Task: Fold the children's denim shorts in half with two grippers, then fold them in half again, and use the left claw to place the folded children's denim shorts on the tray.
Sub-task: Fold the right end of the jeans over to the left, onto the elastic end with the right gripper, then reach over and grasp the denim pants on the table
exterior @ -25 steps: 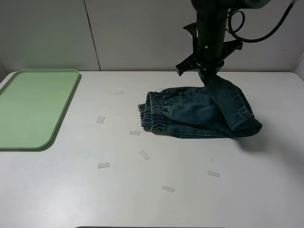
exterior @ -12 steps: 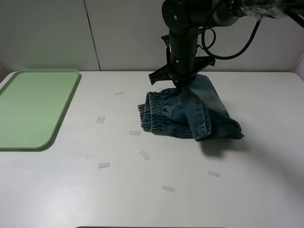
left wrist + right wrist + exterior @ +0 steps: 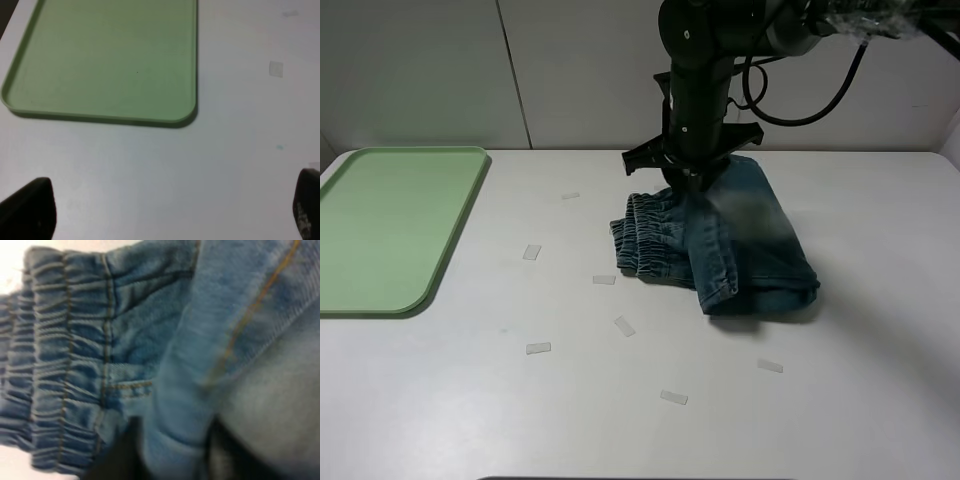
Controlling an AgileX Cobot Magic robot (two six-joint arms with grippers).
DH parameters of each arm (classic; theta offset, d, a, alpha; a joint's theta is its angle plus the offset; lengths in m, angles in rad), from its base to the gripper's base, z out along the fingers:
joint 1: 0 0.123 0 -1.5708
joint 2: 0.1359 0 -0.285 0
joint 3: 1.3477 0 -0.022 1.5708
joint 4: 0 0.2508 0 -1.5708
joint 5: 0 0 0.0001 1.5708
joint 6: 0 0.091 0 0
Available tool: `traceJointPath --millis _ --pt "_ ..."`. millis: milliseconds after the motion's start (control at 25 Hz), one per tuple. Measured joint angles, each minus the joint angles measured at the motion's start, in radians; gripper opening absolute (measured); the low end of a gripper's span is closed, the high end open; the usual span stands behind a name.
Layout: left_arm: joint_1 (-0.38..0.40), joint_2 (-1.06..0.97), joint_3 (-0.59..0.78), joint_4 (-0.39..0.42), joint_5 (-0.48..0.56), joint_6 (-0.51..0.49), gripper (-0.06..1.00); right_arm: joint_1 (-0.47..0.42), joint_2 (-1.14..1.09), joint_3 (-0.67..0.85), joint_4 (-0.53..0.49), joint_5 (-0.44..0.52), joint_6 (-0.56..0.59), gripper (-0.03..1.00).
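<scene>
From the high camera I have the right gripper [image 3: 691, 183] pointing down onto the back edge of the children's denim shorts [image 3: 745, 250]. The shorts lie on the white table [image 3: 620, 430] directly under it and spread from it towards the camera. They are doubled over, with one leg lying across the rest. The denim just under the tool is blurred, so from here I cannot tell whether it is gripped. The pale green tray [image 3: 380, 230] sits well away from this gripper, at the table's left edge. Small clear tape pieces [image 3: 624, 325] are scattered between the two and in front of the shorts. I cannot see the left arm in this view.

On the left wrist camera, the left claw [image 3: 167, 212] is spread wide, its two dark fingertips [image 3: 30, 207] at opposite edges of the picture. Only bare table lies between them. The tray lies ahead of the claw, its near rim a little beyond the tips.

The right wrist camera is filled with denim, the gathered elastic waistband [image 3: 50, 365] off to one side. The dark fingers [image 3: 122, 460] stand apart with a fold of cloth between them. I cannot tell whether they pinch it.
</scene>
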Motion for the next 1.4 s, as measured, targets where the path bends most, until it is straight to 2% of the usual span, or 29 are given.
traceJointPath --millis 40,80,240,480,680,920,1160,1400 --pt "0.000 0.000 0.000 0.000 0.000 0.000 0.94 0.000 0.000 0.000 0.006 -0.002 0.009 0.55" --pt "0.000 0.000 0.000 0.000 0.000 0.000 0.94 0.000 0.000 0.000 0.012 -0.004 0.014 0.60" --pt "0.000 0.000 0.000 0.000 0.000 0.000 0.94 0.000 0.000 0.000 0.019 -0.006 0.018 0.68" --pt "0.000 0.000 0.000 0.000 0.000 0.000 0.94 0.000 0.000 0.000 0.019 0.011 0.019 0.69" --pt "0.000 0.000 0.000 0.000 0.000 0.000 0.94 0.000 -0.026 0.000 0.021 0.076 -0.013 0.69" --pt "0.000 0.000 0.000 0.000 0.000 0.000 0.94 0.000 -0.100 0.000 0.041 0.144 -0.157 0.69" --pt "0.000 0.000 0.000 0.000 0.000 0.000 0.94 0.000 -0.184 0.001 0.142 0.145 -0.286 0.69" --pt "0.000 0.000 0.000 0.000 0.000 0.000 0.94 0.000 -0.322 0.140 0.211 0.145 -0.361 0.69"
